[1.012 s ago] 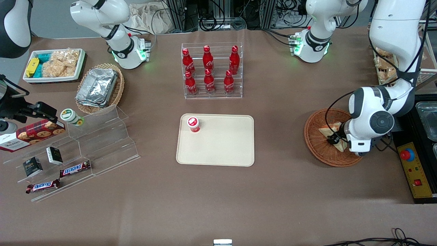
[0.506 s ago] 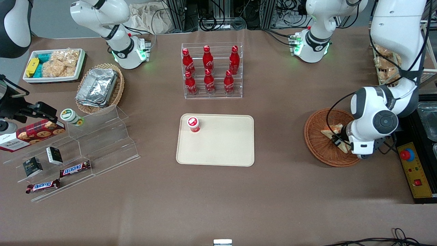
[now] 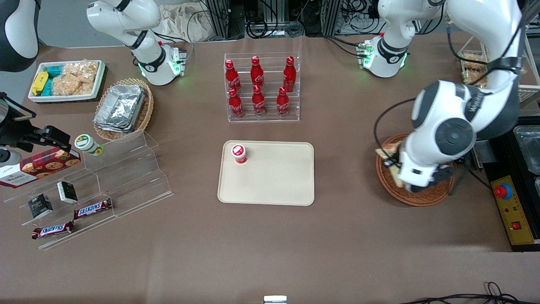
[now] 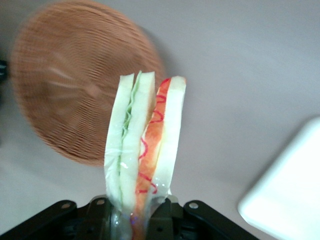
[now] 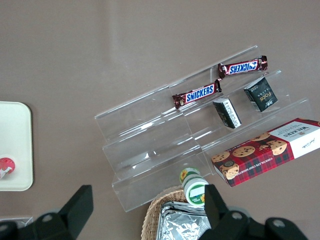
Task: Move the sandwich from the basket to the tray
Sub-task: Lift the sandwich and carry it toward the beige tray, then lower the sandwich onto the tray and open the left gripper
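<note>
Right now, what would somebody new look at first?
Probably the sandwich, gripped between the fingers of the gripper and lifted above the round basket at the working arm's end of the table. Next, the six red bottles in their clear rack, farther from the front camera than the beige tray, which carries one small red-lidded cup.

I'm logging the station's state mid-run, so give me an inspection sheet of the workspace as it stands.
Surface: brown table, no spills seen.
Sandwich: clamped upright in the gripper, lifted clear of the basket.
Basket: holds nothing that shows.
Tray: carries a red-capped cup near one corner.
Clutter: cola bottle rack, foil trays, acrylic steps with Snickers bars and a cookie box.
Gripper: over the basket, shut on the sandwich.
Cables: a black cable lies at the table edge.
Surroundings: control box with a red button.
</note>
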You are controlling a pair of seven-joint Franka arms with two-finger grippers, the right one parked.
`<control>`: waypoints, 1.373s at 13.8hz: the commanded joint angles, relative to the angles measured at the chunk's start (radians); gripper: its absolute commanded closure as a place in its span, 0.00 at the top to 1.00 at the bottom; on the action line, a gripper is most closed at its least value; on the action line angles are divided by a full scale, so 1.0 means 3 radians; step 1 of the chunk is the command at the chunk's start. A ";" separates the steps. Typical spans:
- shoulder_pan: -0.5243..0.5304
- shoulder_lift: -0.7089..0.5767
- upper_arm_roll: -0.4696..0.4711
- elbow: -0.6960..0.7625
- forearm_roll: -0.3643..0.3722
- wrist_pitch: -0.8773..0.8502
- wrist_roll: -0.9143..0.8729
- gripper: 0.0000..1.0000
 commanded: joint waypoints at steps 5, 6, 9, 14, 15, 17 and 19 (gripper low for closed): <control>-0.0383 0.0887 -0.0621 0.0215 0.0001 0.0963 0.0065 0.00; -0.0542 0.1087 -0.0616 0.0301 0.0087 0.1173 0.0039 0.00; -0.0702 0.1548 -0.0595 0.0608 0.0475 0.1252 -0.0063 0.00; -0.0707 0.1810 -0.0600 0.0813 0.0758 0.1135 -0.0048 0.03; -0.0717 0.1825 -0.0600 0.0813 0.0748 0.1135 -0.0083 0.44; -0.0707 0.1795 -0.0600 0.0813 0.0753 0.1119 -0.0140 1.00; -0.0676 0.1729 -0.0600 0.0823 0.0748 0.1114 -0.0145 1.00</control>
